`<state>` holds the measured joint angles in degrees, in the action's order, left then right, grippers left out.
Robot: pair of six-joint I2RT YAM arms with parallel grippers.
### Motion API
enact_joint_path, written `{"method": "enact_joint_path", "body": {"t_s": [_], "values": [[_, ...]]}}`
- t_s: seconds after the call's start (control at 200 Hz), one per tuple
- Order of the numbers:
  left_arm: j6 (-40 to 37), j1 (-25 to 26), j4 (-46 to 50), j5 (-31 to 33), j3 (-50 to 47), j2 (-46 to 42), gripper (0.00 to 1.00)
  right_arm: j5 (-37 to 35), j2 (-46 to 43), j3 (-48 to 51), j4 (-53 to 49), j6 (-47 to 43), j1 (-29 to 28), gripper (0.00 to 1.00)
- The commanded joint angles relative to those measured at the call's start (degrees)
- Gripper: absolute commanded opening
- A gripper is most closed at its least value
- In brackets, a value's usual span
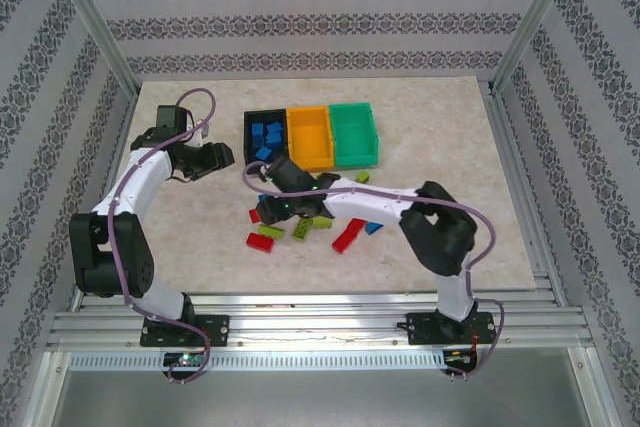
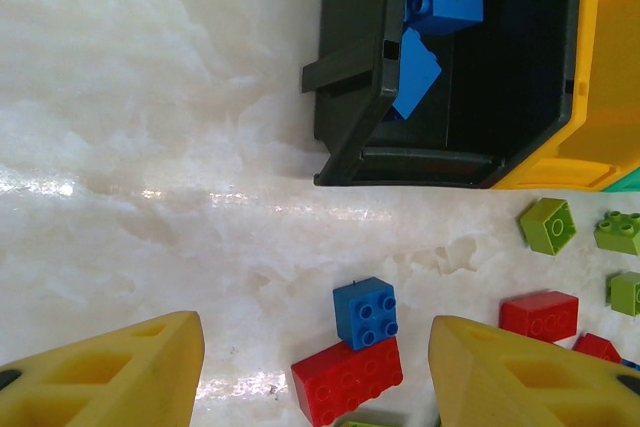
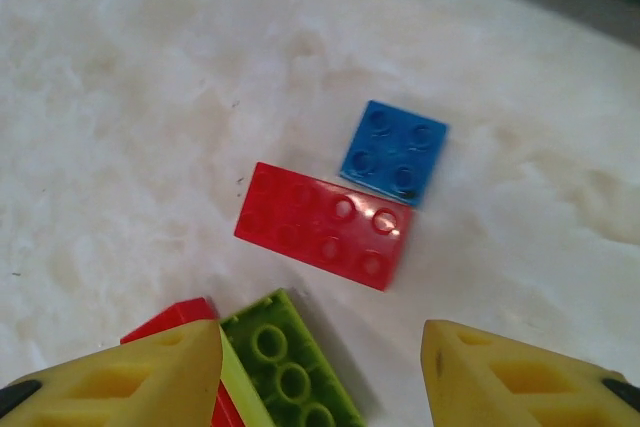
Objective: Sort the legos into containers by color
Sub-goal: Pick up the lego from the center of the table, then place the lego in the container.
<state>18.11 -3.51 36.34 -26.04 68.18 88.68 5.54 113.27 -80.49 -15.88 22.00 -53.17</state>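
— Where do the bins stand?
— In a row at the far side of the table: the black bin on the left, holding blue legos, the orange-yellow bin in the middle, the green bin on the right.
— And the loose legos?
— Scattered on the table in front of the bins, red, lime and blue mixed.
— The right gripper?
— Over that scatter, fingers spread wide, nothing between them. Beneath it a red brick touches a blue brick; a lime brick lies by one finger, perhaps touching it, the edge is too blurred to say.
— The left gripper?
— Also spread and empty, hanging left of the black bin
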Motion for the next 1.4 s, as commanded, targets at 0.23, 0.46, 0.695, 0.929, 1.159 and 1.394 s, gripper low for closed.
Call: {"method": "enact_joint_path", "body": {"t_s": [0.23,0.46,0.695,0.929,1.159,1.394], "values": [[-0.1,-0.5,-1.4,-0.3,0.9,-0.9,0.62,-4.2,13.0,-16.9,-11.6,-3.3,0.7,0.56],[0.1,-0.5,-1.3,-0.5,0.8,-1.0,0.62,-7.1,19.3,-23.9,-15.4,-4.6,0.6,0.55],[-0.1,-0.5,-1.1,-0.4,0.9,-0.7,0.62,-7.7,20.5,-25.5,-16.3,-6.1,1.3,0.36],[-0.2,-0.5,-1.0,0.0,0.9,-0.7,0.62,-6.4,16.3,-25.3,-15.1,-6.8,3.2,0.33],[-0.3,-0.5,-0.8,0.2,1.0,-0.3,0.62,-5.0,13.7,-30.4,-14.5,-7.4,6.2,0.33],[-0.1,-0.6,-1.0,0.1,1.0,0.1,0.62,-3.8,20.1,-45.0,-16.0,-7.3,11.2,0.35]]}}
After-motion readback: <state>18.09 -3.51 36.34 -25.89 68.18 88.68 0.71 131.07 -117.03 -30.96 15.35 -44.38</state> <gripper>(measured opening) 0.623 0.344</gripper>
